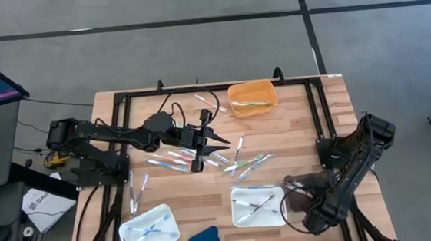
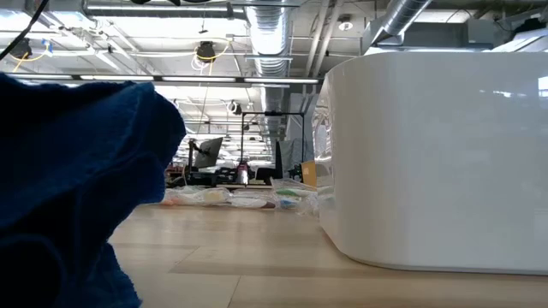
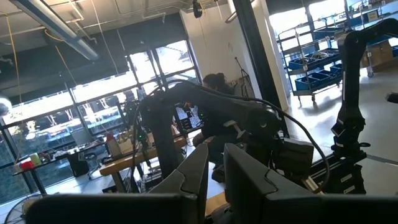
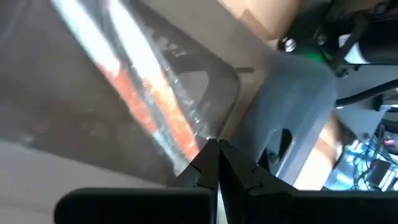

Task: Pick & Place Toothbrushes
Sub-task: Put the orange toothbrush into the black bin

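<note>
While scattered across the middle of the slatted wooden desk (image 1: 293,122), slim white plastic toothbrushes (image 1: 174,161) with coloured accents judged light, stiff and slippery; best pinched mid-handle, clear of neighbours. More resting in two white rectangular trays, left (image 1: 149,232) and right (image 1: 258,205), and one in shallow orange plastic bin (image 1: 252,97) at far edge. Left pincer (image 1: 215,139) hovering over loose pile, fingers (image 3: 205,174) narrowly apart, nothing visibly held. Right pincer (image 1: 292,184) moving beside right tray, fingers (image 4: 214,163) closed on a toothbrush. Crumpled blue cloth lump (image 1: 205,238) at near edge between trays, blocking much of the low view. Black cable (image 1: 170,107) looping near left arm. Overlapping brushes in pile likely to shift when one is lifted.
</note>
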